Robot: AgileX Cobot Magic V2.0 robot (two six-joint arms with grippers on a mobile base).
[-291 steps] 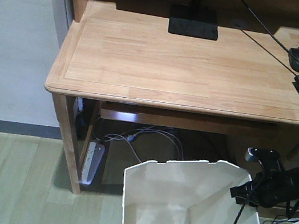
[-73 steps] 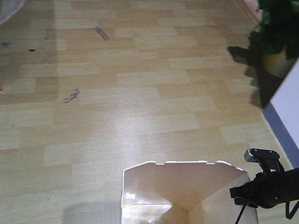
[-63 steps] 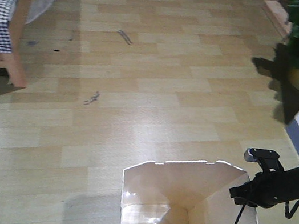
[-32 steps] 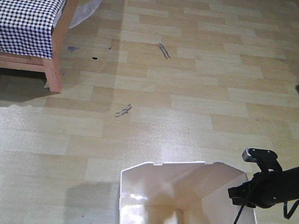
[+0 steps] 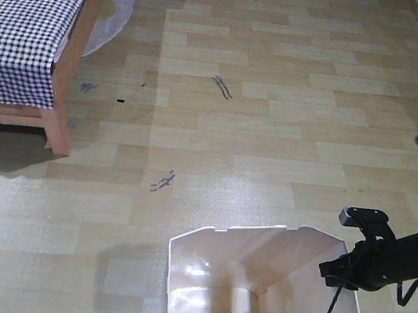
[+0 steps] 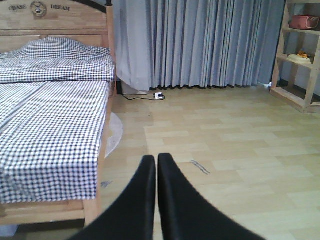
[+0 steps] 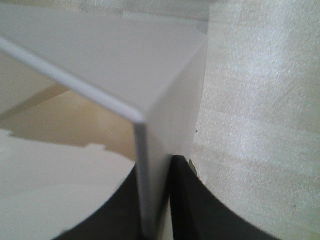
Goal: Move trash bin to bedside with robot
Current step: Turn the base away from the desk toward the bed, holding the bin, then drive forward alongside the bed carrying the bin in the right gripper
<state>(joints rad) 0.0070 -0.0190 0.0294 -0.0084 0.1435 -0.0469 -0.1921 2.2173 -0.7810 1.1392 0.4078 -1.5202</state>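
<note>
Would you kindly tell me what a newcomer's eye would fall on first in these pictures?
The white trash bin stands out low in the front view, its rim pinched by the right gripper. Upper left, the bed with its black-and-white checked cover draws the eye, with bare wooden floor between them.

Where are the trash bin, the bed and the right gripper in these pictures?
trash bin (image 5: 256, 258): front-facing view, on its inner back wall.
bed (image 5: 24, 10): front-facing view, on the checked cover.
right gripper (image 7: 156, 172): right wrist view, between the fingertips clamping the bin wall.
</note>
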